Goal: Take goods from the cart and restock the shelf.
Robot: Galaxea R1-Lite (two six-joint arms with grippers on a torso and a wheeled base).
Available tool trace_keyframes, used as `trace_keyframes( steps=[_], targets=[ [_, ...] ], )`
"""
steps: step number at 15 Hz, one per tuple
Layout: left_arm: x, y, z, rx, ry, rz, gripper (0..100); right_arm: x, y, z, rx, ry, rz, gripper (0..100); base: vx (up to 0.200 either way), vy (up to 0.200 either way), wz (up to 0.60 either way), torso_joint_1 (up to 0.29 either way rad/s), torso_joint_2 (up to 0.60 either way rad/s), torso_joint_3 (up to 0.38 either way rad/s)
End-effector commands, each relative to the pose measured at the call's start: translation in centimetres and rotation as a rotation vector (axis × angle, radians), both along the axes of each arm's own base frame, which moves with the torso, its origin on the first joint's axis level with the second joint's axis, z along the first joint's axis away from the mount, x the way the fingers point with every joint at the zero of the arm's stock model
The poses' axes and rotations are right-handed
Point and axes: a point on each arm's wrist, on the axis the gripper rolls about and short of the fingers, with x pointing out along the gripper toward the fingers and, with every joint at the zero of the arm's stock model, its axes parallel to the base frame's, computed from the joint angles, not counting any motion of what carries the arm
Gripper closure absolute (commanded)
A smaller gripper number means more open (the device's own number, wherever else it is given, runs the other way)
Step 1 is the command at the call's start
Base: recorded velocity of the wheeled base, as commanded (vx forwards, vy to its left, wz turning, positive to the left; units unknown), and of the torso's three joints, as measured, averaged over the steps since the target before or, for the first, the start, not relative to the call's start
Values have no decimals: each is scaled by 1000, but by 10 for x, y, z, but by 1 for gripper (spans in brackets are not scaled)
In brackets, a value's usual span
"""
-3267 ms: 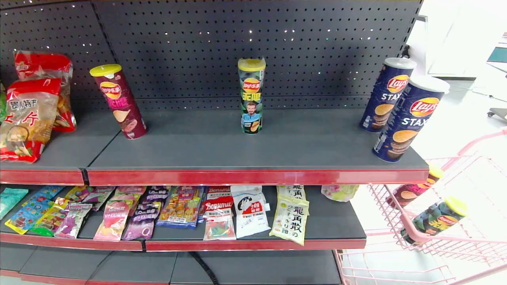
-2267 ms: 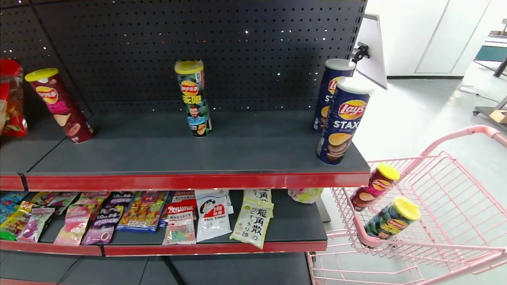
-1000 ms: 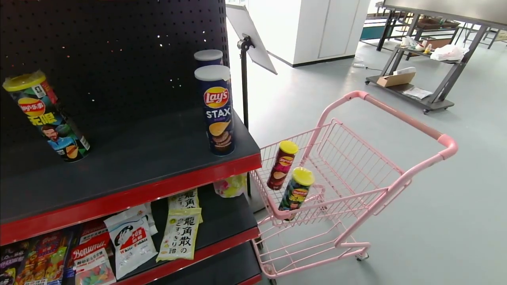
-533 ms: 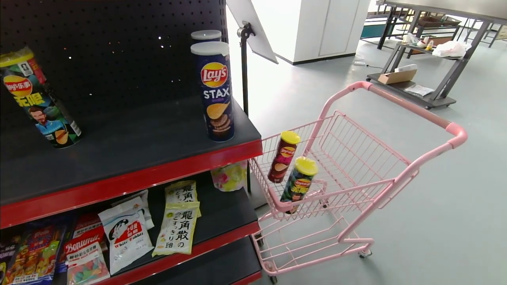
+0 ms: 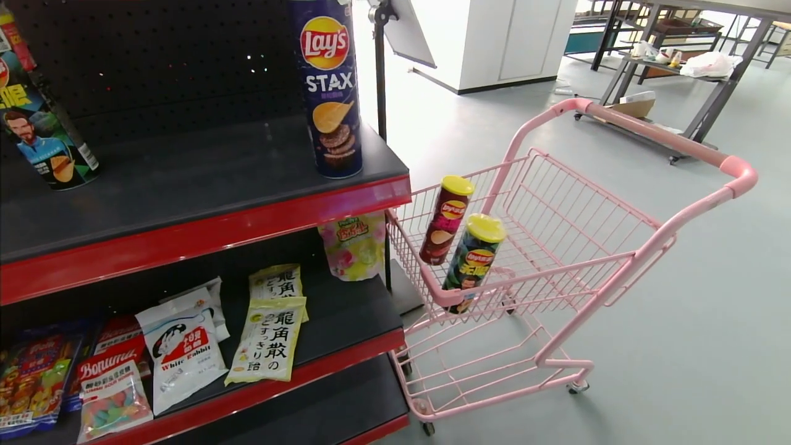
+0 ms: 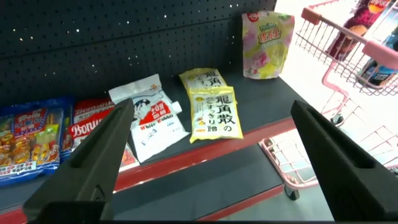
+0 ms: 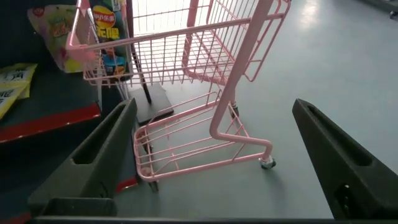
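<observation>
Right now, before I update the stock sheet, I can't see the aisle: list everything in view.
Shelf: one, black, red edges, left.
Blue can: one, blue, upper board's right end.
Left can: one, dark green, upper board's left edge.
Yellow bags: two, yellow, overlapping on lower board.
White bags: two, white, left of them.
Pouch: one, pink-green, upright at lower board's right end.
Other bags: several, red and blue, lower board's left.
Cart: one, pink, right of shelf.
Maroon can: one, yellow lid, in cart.
Green can: one, yellow lid, in cart beside it.
Left gripper: one, black, fingers open, before lower board.
Right gripper: one, black, fingers open, near cart.
</observation>
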Motion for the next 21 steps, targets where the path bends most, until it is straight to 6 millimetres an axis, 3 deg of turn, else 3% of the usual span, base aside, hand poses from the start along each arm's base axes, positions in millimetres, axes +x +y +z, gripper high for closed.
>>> trace_keyframes(
  steps=[1, 4, 5, 6, 7, 8, 9, 10, 11, 14, 17, 21],
  targets=[
    [0, 0, 0, 0, 1, 0, 0, 0, 0, 0, -4, 2, 4, 0, 0, 0, 0, -71, 246, 178],
    [0, 0, 0, 0, 1, 0, 0, 1, 0, 1, -10, 11, 11, 0, 0, 0, 0, -27, 90, 77],
    [0, 0, 0, 1, 1, 0, 0, 17, 2, 92, 111, 19, 139, 0, 0, 0, 0, 0, 0, 0],
    [0, 0, 0, 0, 1, 0, 0, 44, 4, 151, 260, 24, 165, 0, 0, 0, 0, 0, 0, 0],
    [0, 0, 0, 0, 1, 0, 0, 71, 8, 184, 240, 43, 234, 0, 0, 0, 0, 0, 0, 0],
    [0, 0, 0, 0, 1, 0, 0, 99, 15, 192, 137, 97, 326, 0, 0, 0, 0, 0, 0, 0],
    [0, 0, 0, 0, 1, 0, 0, 132, 21, 188, 73, 143, 340, 0, 0, 0, 0, 0, 0, 0],
    [0, 0, 0, 0, 1, 0, 0, 150, 24, 185, 73, 161, 347, 0, 0, 0, 0, 0, 0, 0],
    [0, 0, 0, 0, 1, 0, 0, 204, 36, 165, 75, 201, 385, 0, 0, 0, 0, 0, 0, 0],
    [0, 0, 0, 0, 1, 0, 0, 279, 53, 113, 95, 299, 508, 0, 0, 0, 0, 0, 0, 0],
    [0, 0, 0, 0, 1, 0, 0, 312, 74, 71, 104, 389, 605, 0, 0, 0, 0, 0, 0, 0],
    [0, 0, 0, 1, 1, 0, 0, 325, 88, 48, 103, 424, 653, 0, 0, 0, 0, 0, 0, 0]
  ],
)
